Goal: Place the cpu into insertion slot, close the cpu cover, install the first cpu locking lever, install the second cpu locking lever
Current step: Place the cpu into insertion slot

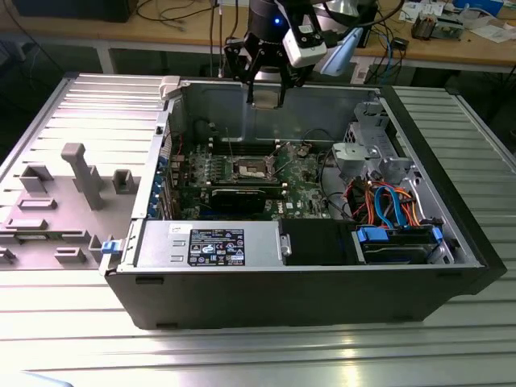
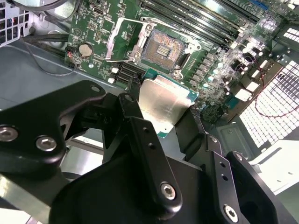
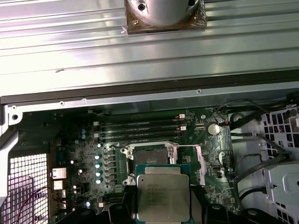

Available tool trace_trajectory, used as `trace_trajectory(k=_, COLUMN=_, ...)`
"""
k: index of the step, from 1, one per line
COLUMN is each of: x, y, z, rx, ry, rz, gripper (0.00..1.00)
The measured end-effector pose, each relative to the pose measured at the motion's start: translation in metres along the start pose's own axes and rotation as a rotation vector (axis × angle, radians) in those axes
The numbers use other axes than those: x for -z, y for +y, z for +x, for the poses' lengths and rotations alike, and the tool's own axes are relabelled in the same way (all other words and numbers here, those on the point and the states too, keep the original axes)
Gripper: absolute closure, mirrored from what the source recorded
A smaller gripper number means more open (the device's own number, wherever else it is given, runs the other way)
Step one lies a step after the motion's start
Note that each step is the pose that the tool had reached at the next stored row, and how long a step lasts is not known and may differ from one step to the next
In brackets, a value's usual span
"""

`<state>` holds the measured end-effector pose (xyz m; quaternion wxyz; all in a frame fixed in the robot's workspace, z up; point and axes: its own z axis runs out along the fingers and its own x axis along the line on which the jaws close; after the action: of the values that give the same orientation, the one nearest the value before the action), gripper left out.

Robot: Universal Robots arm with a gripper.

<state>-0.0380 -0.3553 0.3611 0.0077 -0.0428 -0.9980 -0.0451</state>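
This looks like a workshop or robot lab. An open black metal computer case (image 1: 282, 297) sits on a ribbed silver metal counter (image 1: 242, 355). Behind stands a long wooden counter (image 1: 145, 34) with tangled black cables (image 1: 165, 11).

Open computer case (image 1: 306, 290) lies on its side on the ribbed metal desk (image 1: 242, 355). Inside the case: labelled power supply (image 1: 210, 244) along the near wall, and blue and orange cables (image 1: 387, 205) toward the exterior view's right end. Grey plastic fixture (image 1: 81, 173) lies just outside the case, on the exterior view's left.
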Motion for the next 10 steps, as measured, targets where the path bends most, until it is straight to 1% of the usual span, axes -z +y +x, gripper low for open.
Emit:
trace_trajectory(k=3, x=0.0, y=-0.0002, z=0.0026, rx=0.0, ry=0.0, rz=0.0001, gripper=0.45)
trace_trajectory(k=5, x=-0.0001, y=-0.0003, z=0.0032, rx=-0.003, ry=-0.0002, rz=0.0, gripper=0.45)
trace_trajectory(k=8, x=-0.0004, y=-0.0004, z=0.0032, rx=-0.026, ry=-0.0021, rz=-0.0003, gripper=0.45)
trace_trajectory(k=10, x=-0.0004, y=-0.0004, z=0.0032, rx=-0.027, ry=-0.0024, rz=-0.0005, gripper=0.45)
